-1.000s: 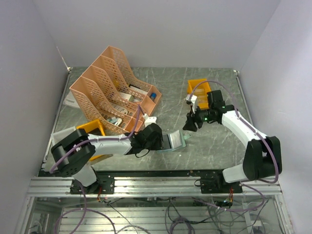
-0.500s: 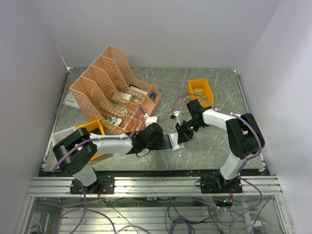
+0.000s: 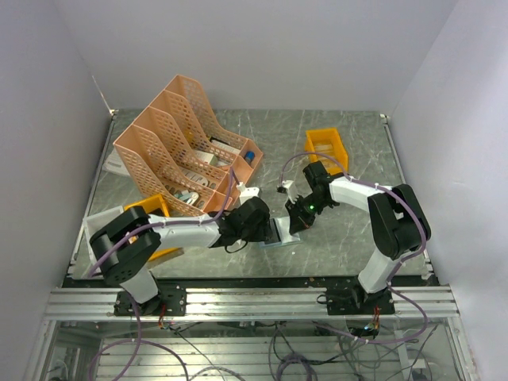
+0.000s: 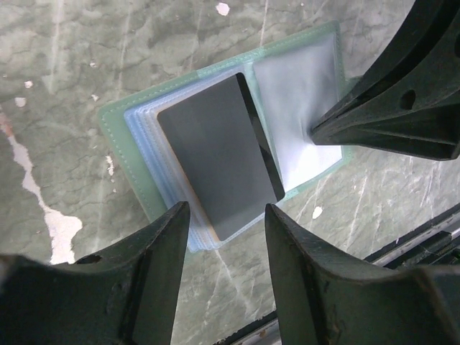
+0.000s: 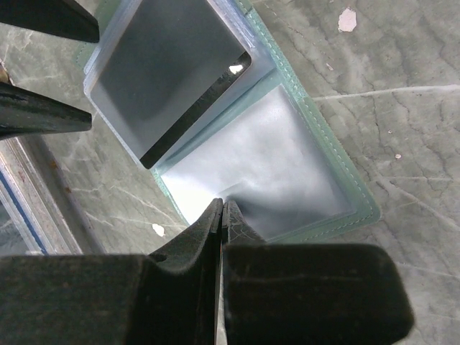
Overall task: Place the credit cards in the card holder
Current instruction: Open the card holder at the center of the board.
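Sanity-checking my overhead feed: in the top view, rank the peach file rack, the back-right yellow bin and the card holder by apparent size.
1. file rack, largest by far.
2. yellow bin.
3. card holder, only partly visible, so its gap to the bin is unsure.

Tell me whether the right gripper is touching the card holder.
Touching. The right wrist view shows the right gripper shut, tips pressed into the card holder, whose clear sleeve creases around them.
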Motion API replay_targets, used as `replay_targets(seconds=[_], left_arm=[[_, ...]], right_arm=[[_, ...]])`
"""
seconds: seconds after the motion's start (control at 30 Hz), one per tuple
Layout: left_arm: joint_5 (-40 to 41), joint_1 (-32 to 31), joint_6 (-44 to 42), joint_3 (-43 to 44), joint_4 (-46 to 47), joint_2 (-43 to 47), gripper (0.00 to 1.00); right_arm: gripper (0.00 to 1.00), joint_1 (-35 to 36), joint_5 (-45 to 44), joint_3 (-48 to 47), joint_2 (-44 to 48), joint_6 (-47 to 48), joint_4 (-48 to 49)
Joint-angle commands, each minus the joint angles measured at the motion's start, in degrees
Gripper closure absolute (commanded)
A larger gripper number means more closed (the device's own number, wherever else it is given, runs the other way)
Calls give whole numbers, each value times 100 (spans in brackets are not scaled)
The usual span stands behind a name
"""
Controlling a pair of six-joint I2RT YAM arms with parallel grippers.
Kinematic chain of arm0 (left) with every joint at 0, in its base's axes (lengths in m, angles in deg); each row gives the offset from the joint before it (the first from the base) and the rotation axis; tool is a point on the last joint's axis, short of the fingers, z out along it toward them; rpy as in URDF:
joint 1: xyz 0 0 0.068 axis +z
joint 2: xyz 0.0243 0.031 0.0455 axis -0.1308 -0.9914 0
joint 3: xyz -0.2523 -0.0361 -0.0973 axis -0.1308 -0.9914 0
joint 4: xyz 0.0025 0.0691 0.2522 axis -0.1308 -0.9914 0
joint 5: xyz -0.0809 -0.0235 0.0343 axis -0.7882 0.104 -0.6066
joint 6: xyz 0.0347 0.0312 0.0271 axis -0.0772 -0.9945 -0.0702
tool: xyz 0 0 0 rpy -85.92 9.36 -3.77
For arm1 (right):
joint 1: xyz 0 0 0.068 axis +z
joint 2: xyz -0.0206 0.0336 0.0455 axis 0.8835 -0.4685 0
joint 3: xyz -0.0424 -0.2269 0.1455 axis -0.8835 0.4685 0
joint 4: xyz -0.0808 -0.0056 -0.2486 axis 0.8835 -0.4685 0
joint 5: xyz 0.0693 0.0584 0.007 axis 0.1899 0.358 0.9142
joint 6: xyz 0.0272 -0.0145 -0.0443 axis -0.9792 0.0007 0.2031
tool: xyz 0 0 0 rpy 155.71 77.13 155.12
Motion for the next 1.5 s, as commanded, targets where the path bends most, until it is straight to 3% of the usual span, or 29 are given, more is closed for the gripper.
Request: replay_targets(seconds=[0.0, 0.47, 0.87, 1.47], left_arm=[[373, 36, -127, 225, -537, 192, 42], [-195, 36, 17, 180, 153, -288, 42], [101, 5, -98, 579, -671, -386, 39], [-888, -44, 88, 675, 954, -484, 40]], right_arm=[[100, 10, -358, -80, -141, 29, 24], [100, 10, -363, -79, -153, 21, 12], [100, 10, -350, -81, -150, 29, 6], [99, -17, -129, -119, -45, -12, -8]])
